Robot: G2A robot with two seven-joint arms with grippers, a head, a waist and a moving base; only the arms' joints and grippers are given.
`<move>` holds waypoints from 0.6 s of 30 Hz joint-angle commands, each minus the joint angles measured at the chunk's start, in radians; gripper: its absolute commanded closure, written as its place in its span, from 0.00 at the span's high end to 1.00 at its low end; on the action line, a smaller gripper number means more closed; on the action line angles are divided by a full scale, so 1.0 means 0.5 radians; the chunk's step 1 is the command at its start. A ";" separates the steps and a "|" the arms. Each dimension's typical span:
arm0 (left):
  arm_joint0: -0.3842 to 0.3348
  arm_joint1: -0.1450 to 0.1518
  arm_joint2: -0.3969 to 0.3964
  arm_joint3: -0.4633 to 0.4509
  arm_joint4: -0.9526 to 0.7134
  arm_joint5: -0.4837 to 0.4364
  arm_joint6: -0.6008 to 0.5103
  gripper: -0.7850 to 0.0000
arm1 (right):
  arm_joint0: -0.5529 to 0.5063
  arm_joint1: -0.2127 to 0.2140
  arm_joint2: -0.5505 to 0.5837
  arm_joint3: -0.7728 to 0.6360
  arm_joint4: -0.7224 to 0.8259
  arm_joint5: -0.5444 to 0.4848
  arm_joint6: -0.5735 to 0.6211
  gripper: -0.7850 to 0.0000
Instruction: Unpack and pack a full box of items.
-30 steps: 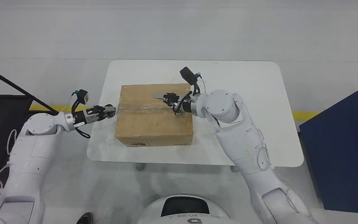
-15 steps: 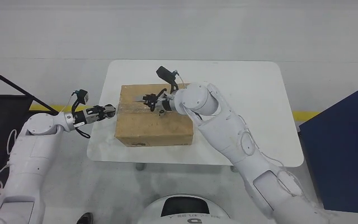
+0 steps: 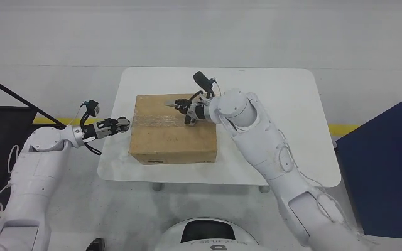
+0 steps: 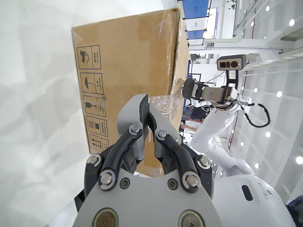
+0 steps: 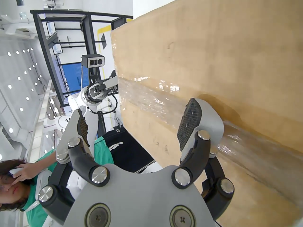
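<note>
**Left gripper** (image 4: 146,106), fingers clenched together on nothing, hangs at the left edge of the white round-cornered table (image 3: 276,113). It is just beside the left end of the brown cardboard box (image 4: 127,57); whether tips and card touch can't be told.

The left wrist view gives that end face, w/ a column of printed handling symbols (image 4: 93,100) down one side. Crinkled clear tape (image 4: 163,103) wraps over the top edge.

**Right gripper** (image 5: 137,112), fingers spread wide and holding nothing, sits over the box lid. The right wrist view puts one ridged black pad (image 5: 189,121) above the tape seam that runs lengthwise along the lid.

The top view lays out the whole scene. The box is shut w/ flaps taped and stands on the table's left-centre, long side across the robot's front. The right gripper is over the far half of the lid, approx. mid-length.

Beyond the table lie a pale grey floor (image 3: 201,31) and a yellow line (image 3: 339,129). A dark blue panel (image 3: 370,169) stands to the robot's right. The wrist views add a black metal frame (image 5: 61,24) and rows of ceiling lights (image 4: 279,93) in a white hall.
</note>
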 commanded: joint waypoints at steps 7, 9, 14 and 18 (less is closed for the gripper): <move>0.000 0.000 0.000 0.000 0.000 0.000 0.000 0.00 | -0.179 0.072 0.165 -0.272 -0.101 0.132 0.000 1.00; 0.000 0.000 0.000 0.000 0.000 0.000 0.000 0.00 | -0.200 0.081 0.173 -0.311 -0.111 0.145 0.011 1.00; 0.000 0.000 0.000 0.000 0.000 0.000 0.000 0.00 | -0.130 0.078 0.043 -0.285 -0.152 0.166 0.078 1.00; 0.000 0.000 0.000 0.000 0.000 0.000 0.000 0.00 | 0.010 0.044 -0.119 -0.155 -0.130 0.175 0.086 1.00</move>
